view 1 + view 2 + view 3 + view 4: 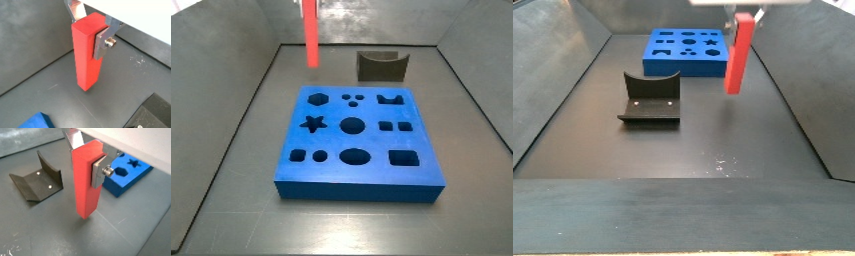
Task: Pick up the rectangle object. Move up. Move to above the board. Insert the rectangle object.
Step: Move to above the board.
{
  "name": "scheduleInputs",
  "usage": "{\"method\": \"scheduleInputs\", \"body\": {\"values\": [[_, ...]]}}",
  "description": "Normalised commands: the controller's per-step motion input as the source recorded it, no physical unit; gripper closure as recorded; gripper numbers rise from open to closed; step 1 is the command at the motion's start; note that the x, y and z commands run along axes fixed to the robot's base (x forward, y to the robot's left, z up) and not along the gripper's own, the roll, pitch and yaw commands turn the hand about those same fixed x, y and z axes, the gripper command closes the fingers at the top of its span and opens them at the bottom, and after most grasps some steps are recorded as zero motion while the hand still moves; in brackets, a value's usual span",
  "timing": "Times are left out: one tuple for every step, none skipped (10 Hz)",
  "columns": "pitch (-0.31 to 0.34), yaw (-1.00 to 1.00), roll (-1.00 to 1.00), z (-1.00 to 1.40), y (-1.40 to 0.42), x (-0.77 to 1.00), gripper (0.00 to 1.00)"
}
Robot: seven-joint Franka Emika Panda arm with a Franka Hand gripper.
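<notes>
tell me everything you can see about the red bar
The red bar is a long, slim, smooth red-orange block with plain faces, plastic-looking. It hangs upright, clear of the grey floor, with the claw shut on its upper end, silver fingers pressing opposite faces. In a side view it is off to the side of the blue board, not above it.

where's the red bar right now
The rectangle object hangs upright in the gripper, clear of the floor, beyond the board and beside the dark olive block, not yet over the board.

Tool (85, 157) raised high above the floor, silver fingers (99, 172) pointing down, clamped shut
</notes>
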Motion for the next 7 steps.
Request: {"method": "scheduleInputs", "body": {"values": [[0.053, 0.03, 0.09, 1.0, -0.04, -0.08, 1.0], [0.057, 0.03, 0.1, 1.0, -0.04, -0.08, 1.0], [0.06, 0.02, 0.1, 1.0, -0.04, -0.07, 1.0], [0.064, 0.02, 0.09, 1.0, -0.03, -0.07, 1.0], [0.073, 0.02, 0.09, 1.0, -0.03, -0.06, 1.0], [0.077, 0.02, 0.08, 1.0, -0.03, -0.05, 1.0], [0.079, 0.02, 0.08, 1.0, -0.03, -0.05, 1.0]]}}
